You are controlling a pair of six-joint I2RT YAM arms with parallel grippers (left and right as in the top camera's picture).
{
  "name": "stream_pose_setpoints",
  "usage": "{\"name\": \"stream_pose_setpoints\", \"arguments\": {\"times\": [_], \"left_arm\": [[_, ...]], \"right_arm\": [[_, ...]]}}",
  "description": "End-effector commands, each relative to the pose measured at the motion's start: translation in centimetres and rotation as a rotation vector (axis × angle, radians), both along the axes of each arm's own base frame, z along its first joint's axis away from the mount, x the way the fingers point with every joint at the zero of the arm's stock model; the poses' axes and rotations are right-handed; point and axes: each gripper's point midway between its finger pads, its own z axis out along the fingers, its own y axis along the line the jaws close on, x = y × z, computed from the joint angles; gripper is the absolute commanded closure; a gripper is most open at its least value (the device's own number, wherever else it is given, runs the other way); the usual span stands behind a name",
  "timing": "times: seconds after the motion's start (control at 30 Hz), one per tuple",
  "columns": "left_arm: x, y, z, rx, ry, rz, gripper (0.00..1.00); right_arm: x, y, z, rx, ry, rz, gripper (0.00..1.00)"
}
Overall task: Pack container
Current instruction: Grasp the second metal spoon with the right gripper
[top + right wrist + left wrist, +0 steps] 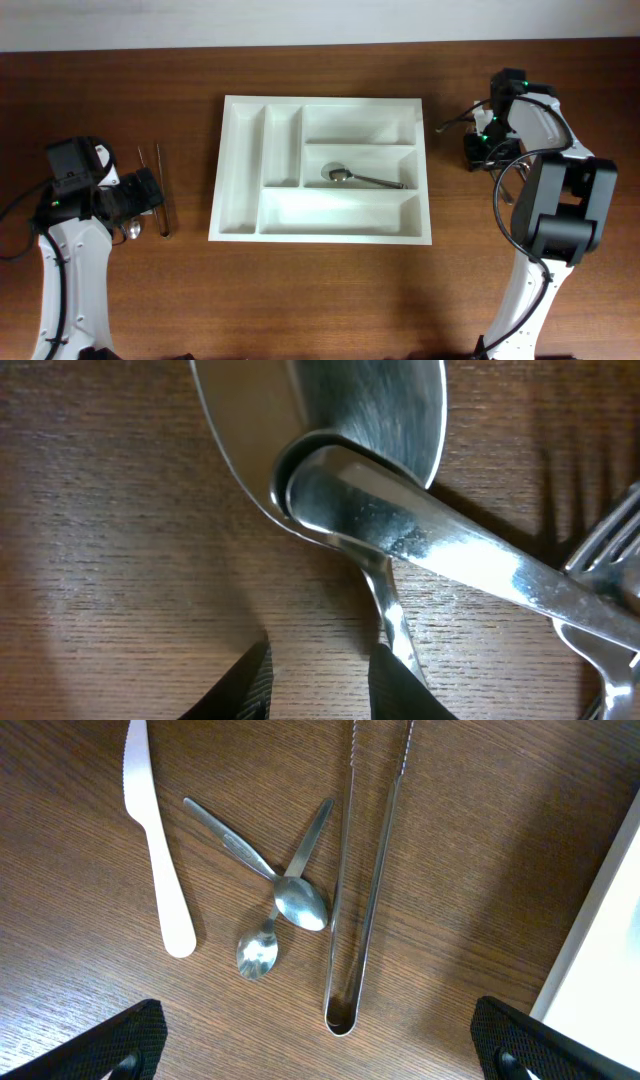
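The container (240, 170), a white cutlery tray, lies mid-table with one metal spoon (352, 178) in its middle long compartment. Left of it, my left gripper (320, 1050) hangs wide open above metal tongs (362, 870), two crossed small spoons (298, 902) and a white plastic knife (158, 840), holding nothing. At the far right, my right gripper (322, 655) is low over a pile of cutlery, its jaws a narrow gap apart with bare wood between. A large spoon bowl (330, 420) lies just ahead; its thin handle (392, 610) runs beside the right finger.
A second, broad metal handle (470, 555) lies across the large spoon bowl, and fork tines (612, 545) show at the right edge. The tray's white wall (610, 920) stands close on the right of the left-hand cutlery. The table is dark wood.
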Motion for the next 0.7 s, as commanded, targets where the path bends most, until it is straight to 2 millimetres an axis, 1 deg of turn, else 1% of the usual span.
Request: {"name": "stream_pose_setpoints", "arguments": {"times": [0.0, 0.07, 0.13, 0.27, 0.33, 0.47, 0.53, 0.67], "left_arm": [[0.6, 0.1, 0.7, 0.000, -0.020, -0.012, 0.01], [0.6, 0.1, 0.7, 0.000, -0.020, -0.013, 0.01], [0.6, 0.1, 0.7, 0.000, -0.020, -0.012, 0.01], [0.6, 0.1, 0.7, 0.000, -0.020, -0.013, 0.01], [0.6, 0.1, 0.7, 0.000, -0.020, -0.013, 0.01], [0.6, 0.1, 0.7, 0.000, -0.020, -0.012, 0.01], [0.6, 0.1, 0.7, 0.000, -0.020, -0.013, 0.01], [0.6, 0.1, 0.7, 0.000, -0.020, -0.013, 0.01]], "right_arm": [[0.2, 0.9, 2.1, 0.056, -0.049, 0.022, 0.67], [0.4, 1.4, 2.5, 0.071, -0.061, 0.027, 0.64], [0.6, 1.7, 3.1, 0.069, -0.076, 0.034, 0.64], [0.8, 1.6, 4.2, 0.066, -0.106, 0.029, 0.64], [1.0, 1.2, 4.6, 0.060, -0.119, 0.023, 0.64], [0.9, -0.2, 4.5, 0.037, -0.122, 0.024, 0.64], [1.2, -0.7, 4.5, 0.032, -0.135, 0.040, 0.64], [1.6, -2.1, 4.5, 0.001, -0.159, 0.018, 0.64]]}}
